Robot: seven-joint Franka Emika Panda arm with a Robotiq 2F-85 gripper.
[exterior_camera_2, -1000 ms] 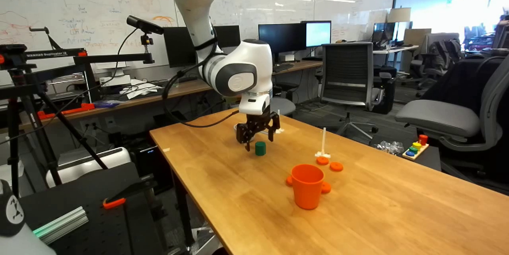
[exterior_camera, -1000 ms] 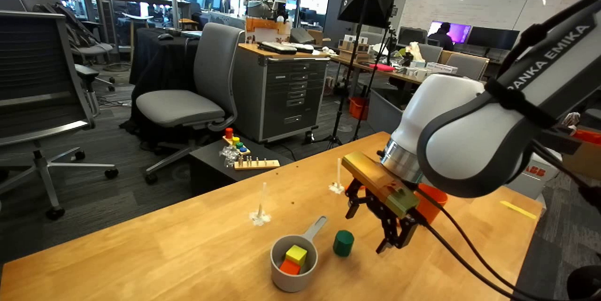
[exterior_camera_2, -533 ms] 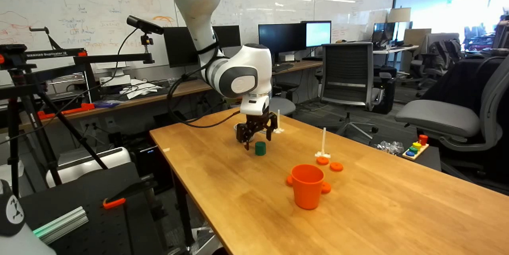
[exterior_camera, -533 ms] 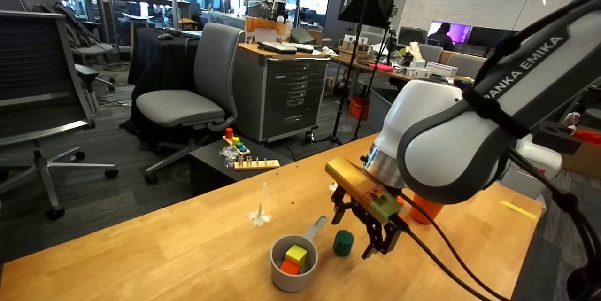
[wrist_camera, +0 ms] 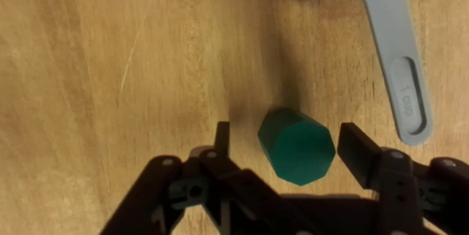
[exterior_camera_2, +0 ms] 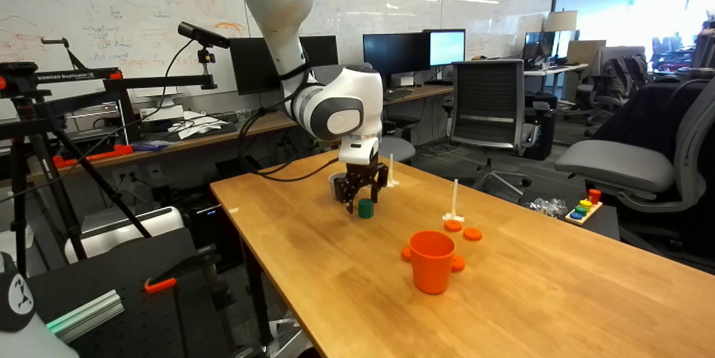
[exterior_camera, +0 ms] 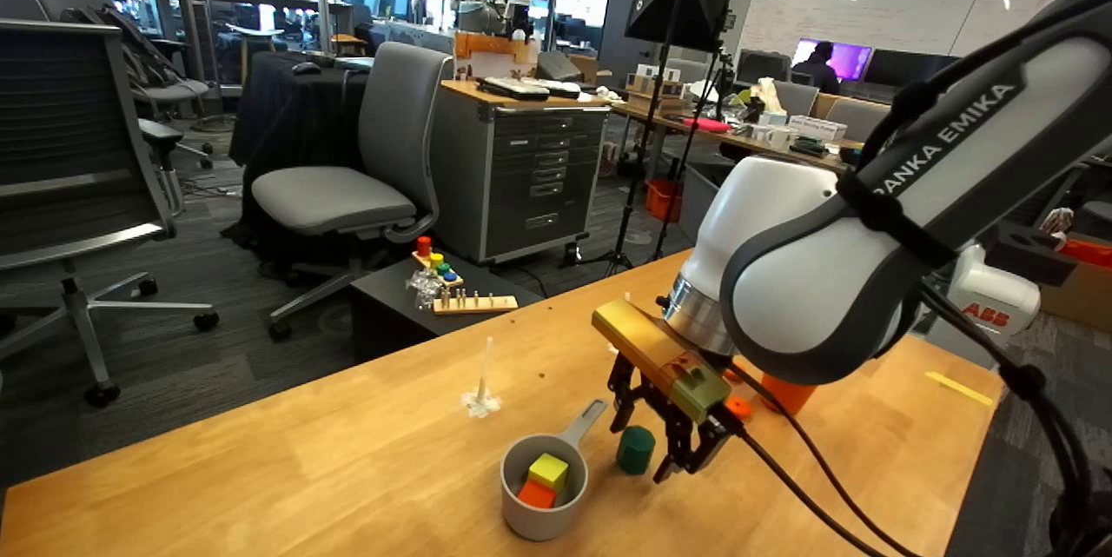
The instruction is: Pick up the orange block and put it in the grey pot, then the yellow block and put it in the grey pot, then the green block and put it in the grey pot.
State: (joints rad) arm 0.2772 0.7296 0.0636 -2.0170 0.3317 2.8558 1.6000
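The green octagonal block (wrist_camera: pixel 301 152) stands on the wooden table (wrist_camera: pixel 165 62); in the wrist view it sits between the fingers (wrist_camera: pixel 358 156) of my claw (wrist_camera: pixel 286 141). My claw is closing: one finger stands clear of the block at 9 o'clock, the other just beside it at 3 o'clock, where I cannot verify contact. In an exterior view, the grey measuring cup (exterior_camera: pixel 537 529) stands at 8 o'clock from the block, its handle (exterior_camera: pixel 584 423) pointing to 1 o'clock, and contains the orange block (exterior_camera: pixel 537 494) and the yellow block (exterior_camera: pixel 548 471). In an exterior view, the orange tumbler (exterior_camera_2: pixel 432 264) stands at 4 o'clock, well apart.
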